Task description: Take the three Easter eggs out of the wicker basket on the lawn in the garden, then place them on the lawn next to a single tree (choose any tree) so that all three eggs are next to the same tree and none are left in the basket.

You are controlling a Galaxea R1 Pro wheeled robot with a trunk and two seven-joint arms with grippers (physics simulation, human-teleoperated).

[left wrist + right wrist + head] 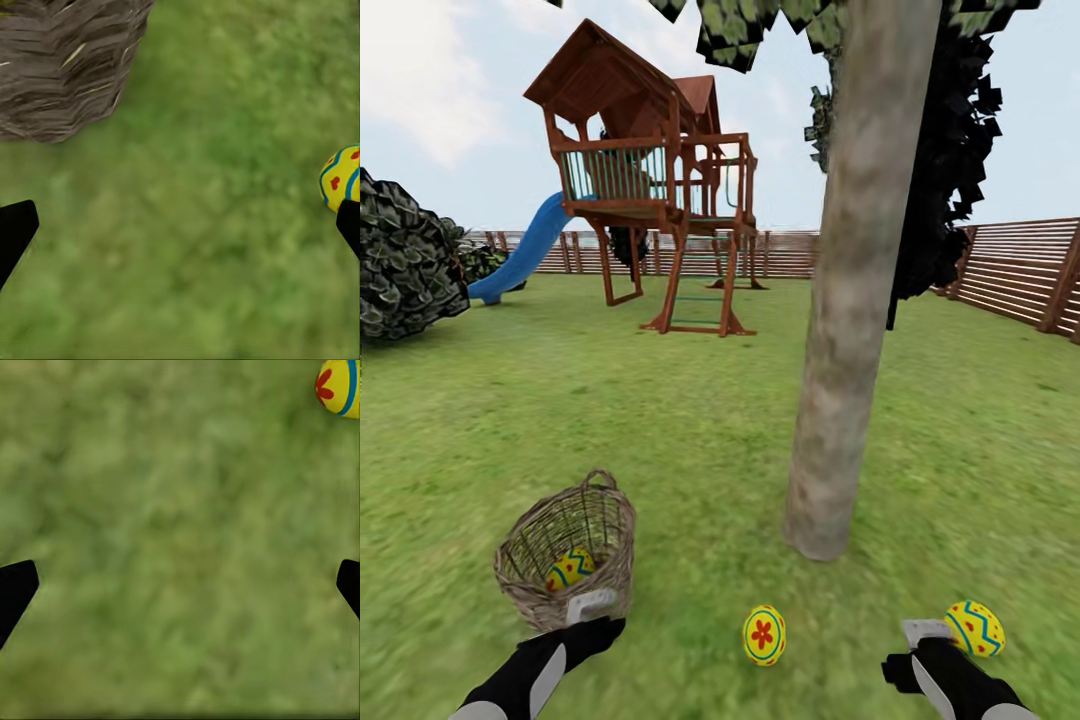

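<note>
Mottled green lawn (690, 420) is ringed by a slatted fence (1020, 270). One egg (569, 568) is left in the wicker basket (568, 550); two eggs (764, 634) are set near the tree trunk (850, 300). Both the left gripper (180, 232) and right gripper (180, 592) are spread apart, empty.

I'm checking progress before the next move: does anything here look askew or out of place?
The wicker basket stands upright on the lawn with one egg inside; two eggs lie near the tree.

A fenced back garden: mottled green lawn (660, 420) ringed by a brown slatted wooden fence (1020, 270), a wooden playset (655, 190) with a blue slide (525, 250), a pale tree trunk (850, 300) and open sky.
</note>
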